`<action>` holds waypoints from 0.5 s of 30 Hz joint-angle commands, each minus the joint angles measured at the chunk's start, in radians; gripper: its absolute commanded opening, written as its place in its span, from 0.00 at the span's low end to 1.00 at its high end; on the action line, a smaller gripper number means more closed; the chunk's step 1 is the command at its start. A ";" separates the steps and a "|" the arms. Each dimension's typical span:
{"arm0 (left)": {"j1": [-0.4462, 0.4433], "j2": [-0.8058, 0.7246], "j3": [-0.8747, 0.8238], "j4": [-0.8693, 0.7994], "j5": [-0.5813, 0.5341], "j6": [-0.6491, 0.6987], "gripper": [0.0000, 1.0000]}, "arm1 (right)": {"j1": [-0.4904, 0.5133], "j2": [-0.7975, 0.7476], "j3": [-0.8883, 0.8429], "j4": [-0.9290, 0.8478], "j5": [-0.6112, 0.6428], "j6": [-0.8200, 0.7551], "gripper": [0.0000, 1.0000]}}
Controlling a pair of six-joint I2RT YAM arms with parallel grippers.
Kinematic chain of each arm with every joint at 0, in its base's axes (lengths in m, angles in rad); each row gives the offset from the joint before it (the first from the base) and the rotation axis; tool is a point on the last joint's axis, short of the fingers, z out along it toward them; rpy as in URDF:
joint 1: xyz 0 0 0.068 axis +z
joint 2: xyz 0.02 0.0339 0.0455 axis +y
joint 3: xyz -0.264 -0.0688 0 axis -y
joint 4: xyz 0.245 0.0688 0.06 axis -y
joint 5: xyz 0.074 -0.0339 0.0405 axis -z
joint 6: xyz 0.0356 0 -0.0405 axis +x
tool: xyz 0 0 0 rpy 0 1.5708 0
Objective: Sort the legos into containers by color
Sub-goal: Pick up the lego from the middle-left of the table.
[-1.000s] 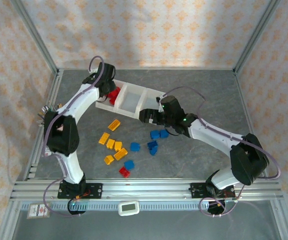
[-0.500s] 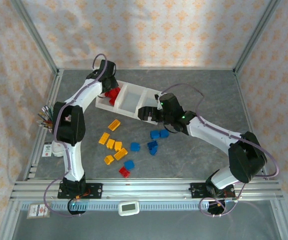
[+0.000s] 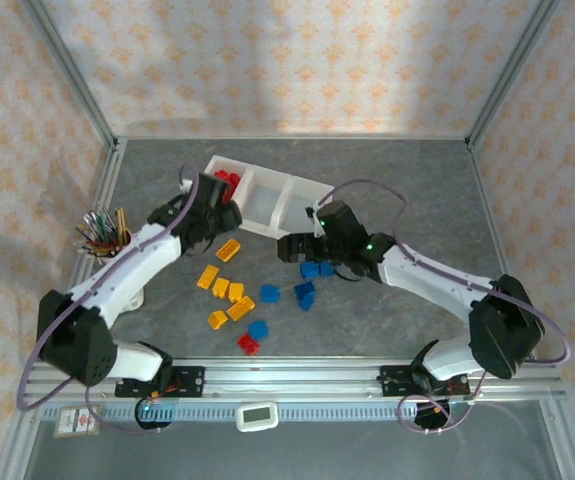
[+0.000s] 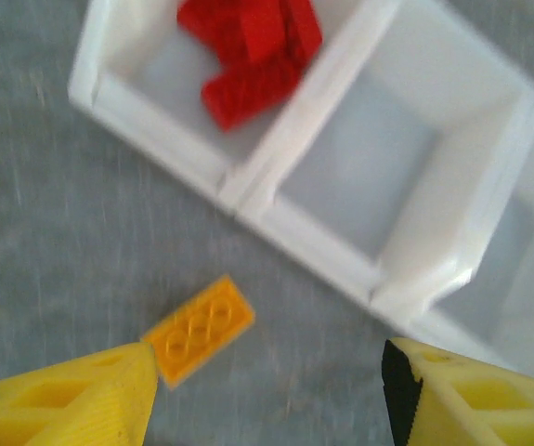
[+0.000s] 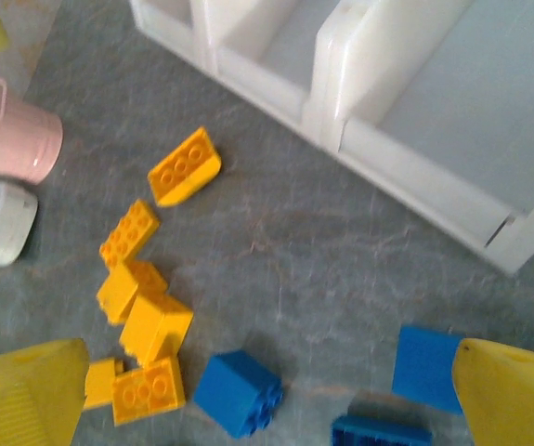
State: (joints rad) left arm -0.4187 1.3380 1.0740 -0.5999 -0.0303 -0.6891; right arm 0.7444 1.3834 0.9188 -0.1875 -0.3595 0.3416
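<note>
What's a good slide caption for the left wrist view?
Open left gripper above an orange brick lying just outside the white tray; red bricks sit in its end compartment.

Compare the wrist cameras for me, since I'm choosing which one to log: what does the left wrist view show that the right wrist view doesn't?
Left wrist: red legos piled in an end compartment. Right wrist: blue legos, a cluster of orange legos and the pink cup. Both: the white tray and a lone orange lego lying on the table near it.
</note>
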 commanded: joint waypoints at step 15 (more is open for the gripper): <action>-0.574 -0.217 -0.251 -0.340 -0.017 -0.619 0.71 | 0.072 -0.154 -0.306 0.055 -0.107 0.016 1.00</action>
State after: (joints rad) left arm -0.9459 1.1336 0.8417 -0.8570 -0.0513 -1.1725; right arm 0.8127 1.2591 0.6205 -0.1734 -0.4568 0.3435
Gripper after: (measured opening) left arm 0.705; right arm 0.996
